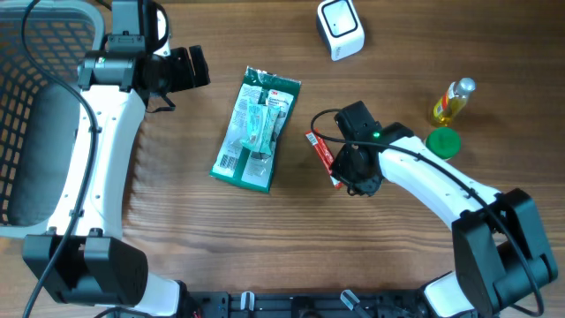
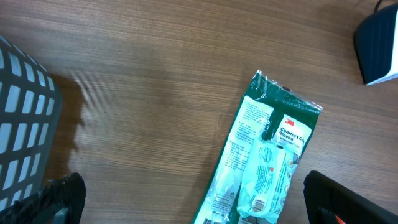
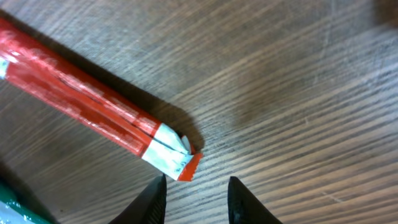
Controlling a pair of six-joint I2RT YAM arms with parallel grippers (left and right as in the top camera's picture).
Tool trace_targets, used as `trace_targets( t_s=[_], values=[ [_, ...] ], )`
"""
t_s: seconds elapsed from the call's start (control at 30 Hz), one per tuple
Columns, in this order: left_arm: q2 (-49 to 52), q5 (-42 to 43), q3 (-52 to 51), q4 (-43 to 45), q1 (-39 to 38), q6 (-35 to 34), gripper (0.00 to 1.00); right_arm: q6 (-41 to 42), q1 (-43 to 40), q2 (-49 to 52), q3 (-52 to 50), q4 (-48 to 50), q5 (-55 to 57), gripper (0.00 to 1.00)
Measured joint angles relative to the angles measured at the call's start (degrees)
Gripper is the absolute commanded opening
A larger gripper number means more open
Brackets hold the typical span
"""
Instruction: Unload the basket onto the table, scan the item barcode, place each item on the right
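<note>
A long red packet (image 3: 81, 99) with a white and orange end lies flat on the wooden table, also visible from above as the red packet (image 1: 321, 155). My right gripper (image 3: 196, 199) hovers just past that end, jaws apart, nothing between them. A green plastic package (image 1: 256, 129) with a barcode at its lower end lies in the middle. My left gripper (image 2: 202, 208) is wide open above the table, with the green package (image 2: 261, 162) showing between its fingers and not touched. The white scanner (image 1: 340, 28) stands at the far edge.
A grey mesh basket (image 1: 35, 106) fills the left side. A yellow oil bottle (image 1: 453, 100) and a green lid (image 1: 443, 141) sit at the right, close to my right arm. The scanner's dark corner (image 2: 379, 46) shows in the left wrist view.
</note>
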Motion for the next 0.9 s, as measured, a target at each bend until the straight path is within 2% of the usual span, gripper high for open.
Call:
trace_targets(
  t_s=[0.23,0.9],
  values=[
    [0.0,0.0,0.0,0.0,0.0,0.0,1.0,3.6,0.0,0.0,-2.2,5.9,-0.3,0.47],
    [0.0,0.0,0.0,0.0,0.0,0.0,1.0,9.6,1.3,0.0,-2.2,7.7,-0.2,0.41]
  ],
)
